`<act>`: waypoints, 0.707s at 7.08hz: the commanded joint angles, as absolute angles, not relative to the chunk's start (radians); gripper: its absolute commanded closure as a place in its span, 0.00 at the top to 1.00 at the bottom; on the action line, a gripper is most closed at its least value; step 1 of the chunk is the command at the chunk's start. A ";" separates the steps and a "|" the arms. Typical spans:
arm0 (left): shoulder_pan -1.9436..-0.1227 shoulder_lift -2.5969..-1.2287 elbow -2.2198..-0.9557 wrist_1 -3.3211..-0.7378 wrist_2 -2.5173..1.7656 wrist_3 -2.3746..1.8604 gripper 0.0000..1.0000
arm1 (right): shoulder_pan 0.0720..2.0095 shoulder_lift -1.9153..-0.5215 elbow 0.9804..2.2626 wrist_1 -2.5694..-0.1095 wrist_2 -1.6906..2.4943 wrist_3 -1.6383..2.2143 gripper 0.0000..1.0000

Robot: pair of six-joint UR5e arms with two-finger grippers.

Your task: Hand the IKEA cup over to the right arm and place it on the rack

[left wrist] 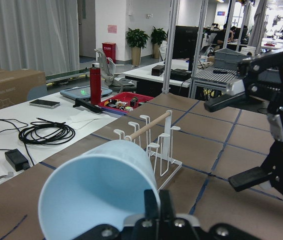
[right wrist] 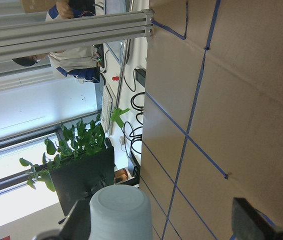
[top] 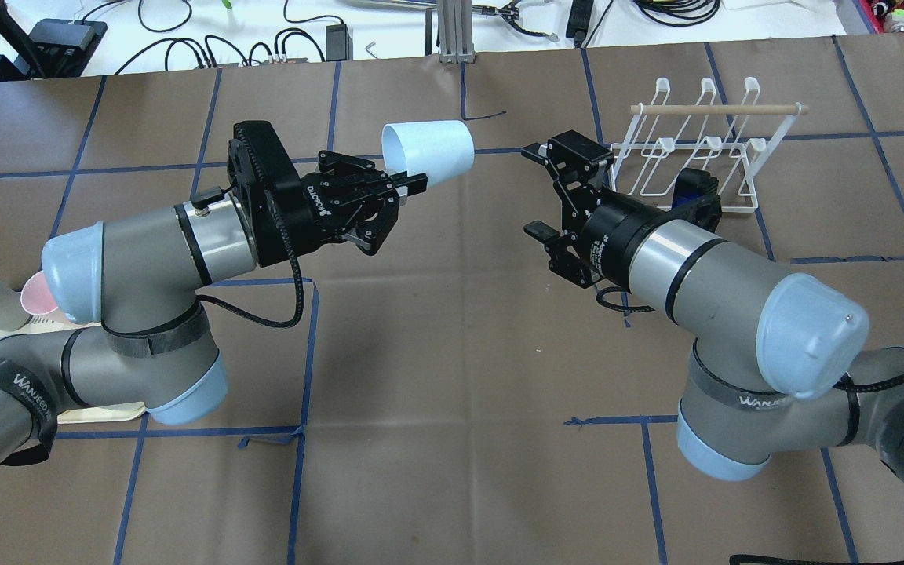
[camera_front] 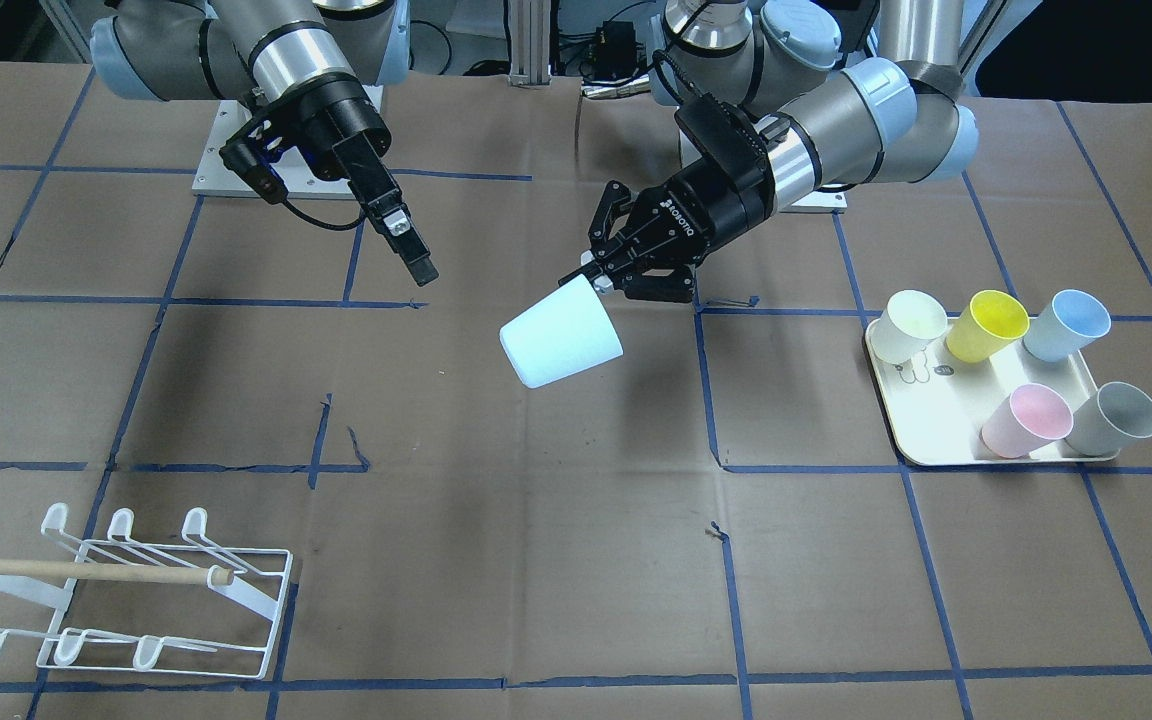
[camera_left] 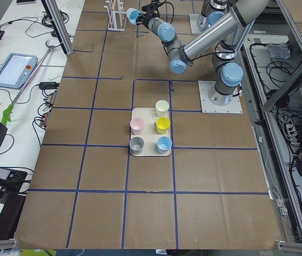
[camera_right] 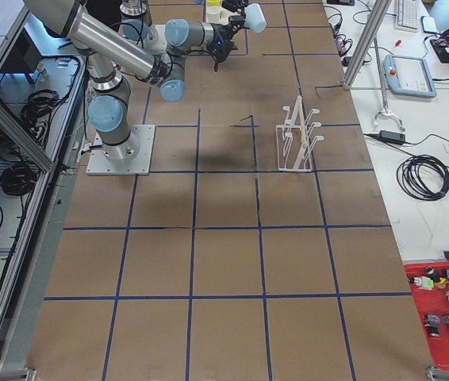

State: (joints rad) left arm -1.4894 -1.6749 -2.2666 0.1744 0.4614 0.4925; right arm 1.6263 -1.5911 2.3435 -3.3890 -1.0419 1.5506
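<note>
My left gripper [top: 409, 185] is shut on the rim of a pale blue cup [top: 428, 153] and holds it on its side in the air above the table's middle. In the front view the cup [camera_front: 561, 343] hangs below the left gripper [camera_front: 601, 277]. My right gripper [top: 534, 190] is open and empty, facing the cup's base with a gap between them. The right wrist view shows the cup's base [right wrist: 120, 210] ahead. The white wire rack [top: 695, 149] with its wooden dowel stands behind the right gripper, and it also shows in the front view [camera_front: 136, 600].
A cream tray [camera_front: 936, 445] on the robot's left side holds several upright cups: cream, yellow, blue, pink and grey. Brown paper with blue tape lines covers the table. Cables and a teach pendant lie beyond the far edge.
</note>
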 commanded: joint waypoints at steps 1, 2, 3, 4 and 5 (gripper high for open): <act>-1.489 -1.674 -2.267 0.175 0.457 0.486 0.03 | 1.649 -1.542 2.295 -3.386 -1.042 1.558 1.00; -1.489 -1.674 -2.269 0.175 0.459 0.486 0.03 | 1.675 -1.530 2.278 -3.387 -1.054 1.616 1.00; -1.489 -1.675 -2.267 0.175 0.459 0.486 0.04 | 1.698 -1.529 2.270 -3.386 -1.064 1.646 1.00; -1.489 -1.677 -2.267 0.175 0.459 0.486 0.04 | 1.719 -1.531 2.269 -3.385 -1.118 1.646 1.00; -1.489 -1.675 -2.267 0.175 0.460 0.486 0.04 | 1.736 -1.531 2.260 -3.372 -1.150 1.647 1.00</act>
State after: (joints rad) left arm -1.4895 -1.6755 -2.2674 0.1749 0.4590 0.4863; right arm 1.7142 -1.5313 2.2684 -3.3820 -1.1092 1.6413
